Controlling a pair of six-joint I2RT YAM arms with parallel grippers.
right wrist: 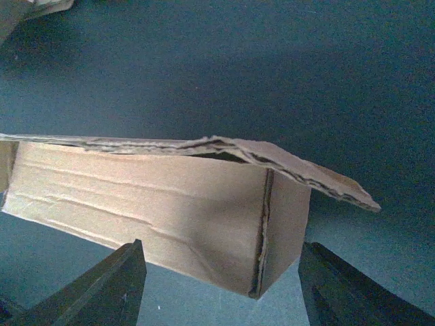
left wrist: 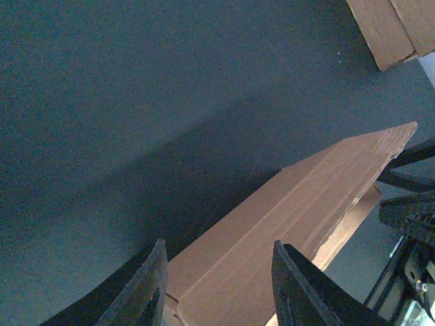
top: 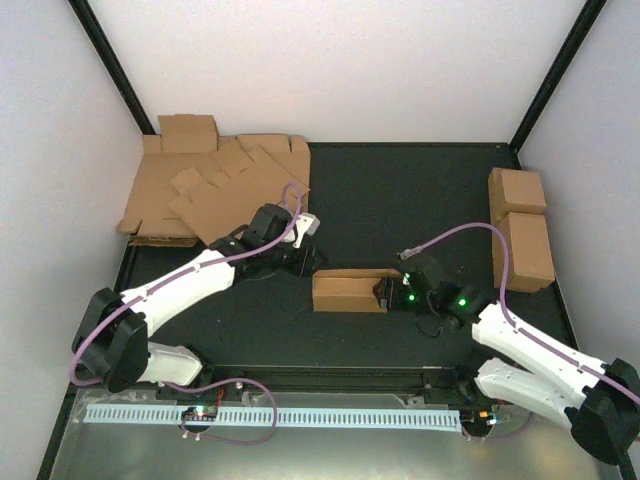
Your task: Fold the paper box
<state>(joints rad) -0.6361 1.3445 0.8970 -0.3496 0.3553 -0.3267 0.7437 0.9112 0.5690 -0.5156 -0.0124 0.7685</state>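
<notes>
The paper box (top: 348,292) lies lengthwise on the dark mat mid-table, a long brown cuboid. Its top flap (right wrist: 299,170) rests loosely over it and juts past the right end. My left gripper (top: 312,260) hovers at the box's back left corner. In the left wrist view its jaws (left wrist: 219,246) stand apart over the box's top face (left wrist: 299,210), with no grip showing. My right gripper (top: 385,295) is at the box's right end. In the right wrist view it (right wrist: 221,246) is open, with a finger (right wrist: 122,285) on either side of the box end (right wrist: 204,217) and apart from it.
A heap of flat cardboard sheets (top: 215,190) fills the back left corner. Two brown cuboids (top: 520,225) stand along the right wall, also seen as cardboard (left wrist: 391,27) in the left wrist view. A white perforated rail (top: 270,415) runs along the near edge.
</notes>
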